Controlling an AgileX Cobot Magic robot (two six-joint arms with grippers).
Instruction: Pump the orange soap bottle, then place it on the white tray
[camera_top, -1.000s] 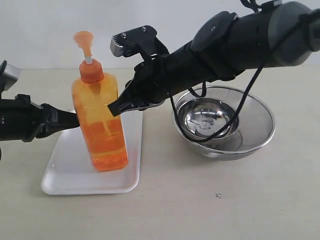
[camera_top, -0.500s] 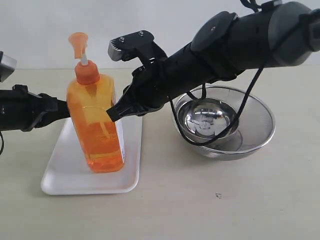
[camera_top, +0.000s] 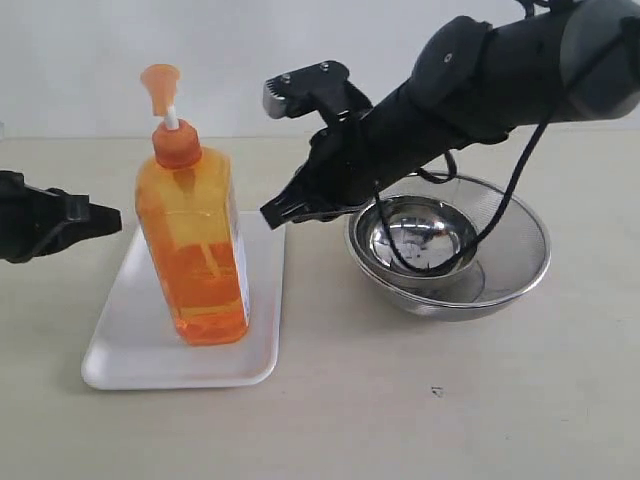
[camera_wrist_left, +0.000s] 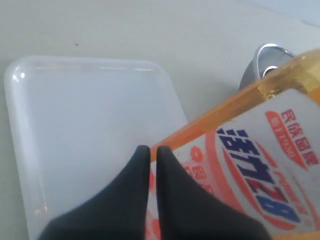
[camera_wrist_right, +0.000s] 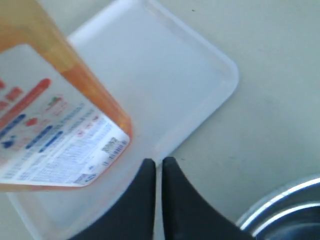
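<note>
The orange soap bottle stands upright on the white tray, pump head up. No gripper touches it. My left gripper is shut and empty, a short way to the bottle's left. My right gripper is shut and empty too, just right of the bottle over the tray's far right edge. The left wrist view shows the bottle's label beyond the shut gripper, with the tray below. The right wrist view shows the bottle, the tray and the shut gripper.
A small steel bowl sits inside a larger steel mesh bowl to the right of the tray, under my right arm. A black cable hangs from that arm into the bowls. Bare table lies in front.
Both grippers have drawn away from the bottle: the left one back to the left, the right one up and to the right. The bottle now stands free on the tray.
</note>
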